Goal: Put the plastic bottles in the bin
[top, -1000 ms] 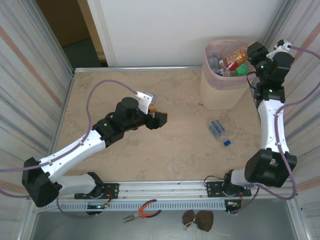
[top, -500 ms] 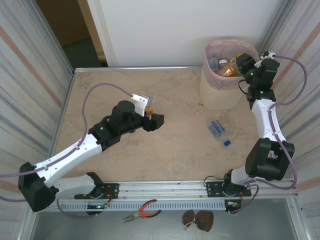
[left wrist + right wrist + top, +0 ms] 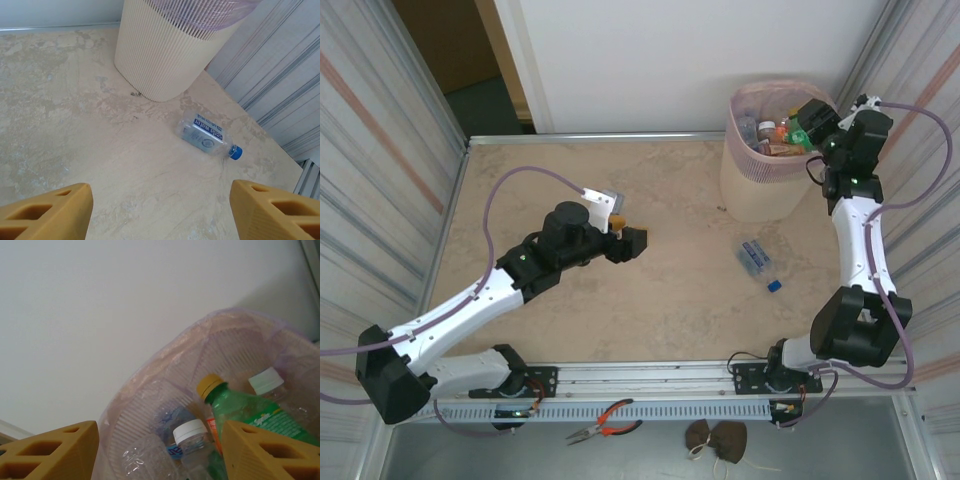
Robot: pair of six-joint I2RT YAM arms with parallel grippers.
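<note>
The pale pink bin [image 3: 752, 185] stands at the table's back right and holds several plastic bottles [image 3: 775, 137]. My right gripper [image 3: 807, 118] hovers open over the bin's right rim with nothing between its fingers. Below it, inside the bin's liner [image 3: 150, 385], lie a green bottle [image 3: 245, 412] with a yellow cap and a clear bottle with a white cap [image 3: 190, 432]. One clear bottle with a blue cap [image 3: 754, 258] lies on the table in front of the bin; the left wrist view has it [image 3: 202, 134] beside the bin [image 3: 165, 50]. My left gripper [image 3: 632, 241] is open mid-table, well left of that bottle.
Corrugated metal walls close in on both sides, the right one [image 3: 920, 150] close behind the bin. Red-handled pliers [image 3: 605, 422] and a brown bundle [image 3: 715, 438] lie on the front ledge below the arm bases. A white wall closes the back.
A second ago my right gripper held a red-labelled bottle over the bin; that bottle now lies inside and the gripper is open. The left arm drew back slightly to the left.
</note>
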